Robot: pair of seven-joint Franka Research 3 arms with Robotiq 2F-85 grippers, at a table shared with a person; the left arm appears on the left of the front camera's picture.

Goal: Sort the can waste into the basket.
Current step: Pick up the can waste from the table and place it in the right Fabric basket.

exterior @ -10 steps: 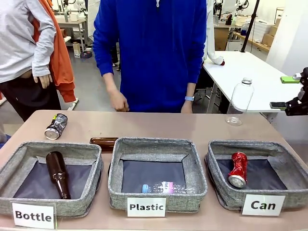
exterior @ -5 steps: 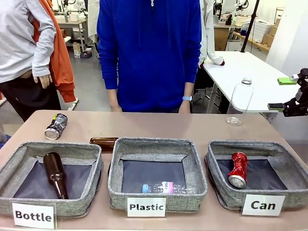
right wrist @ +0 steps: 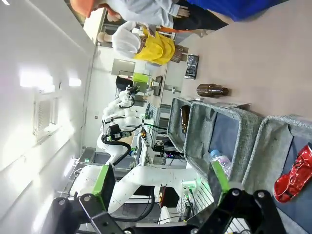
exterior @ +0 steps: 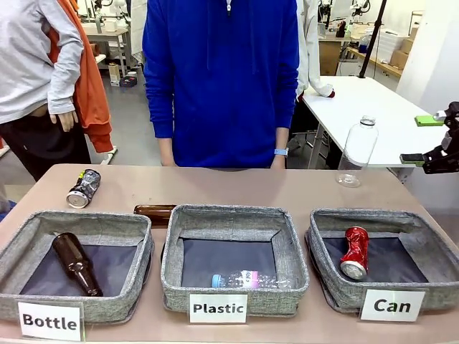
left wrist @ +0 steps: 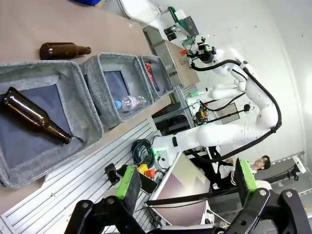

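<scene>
A crushed red can [exterior: 355,252] lies in the grey basket [exterior: 430,247] labelled "Can" at the front right. A dark crushed can [exterior: 83,188] lies on the table at the far left, away from both grippers. My right gripper [exterior: 423,140] hangs open and empty at the right edge, above and behind the basket. In the right wrist view, the right gripper [right wrist: 162,180] is open, with the red can [right wrist: 292,175] and the dark can [right wrist: 191,67] beyond it. In the left wrist view, my left gripper [left wrist: 187,183] is open and empty, off the table's front, and the basket [left wrist: 165,78] is far off.
The "Bottle" bin [exterior: 21,247] holds a brown bottle [exterior: 75,264]. The "Plastic" bin [exterior: 172,258] holds a clear bottle [exterior: 247,279]. Another brown bottle [exterior: 154,212] lies behind the bins. A clear bottle [exterior: 356,152] stands at the far right. A person in blue stands opposite.
The person's hand has drawn back from the table. The brown bottle in the "Bottle" bin has swung so its base lies toward the left. Both grippers stay open and still.
</scene>
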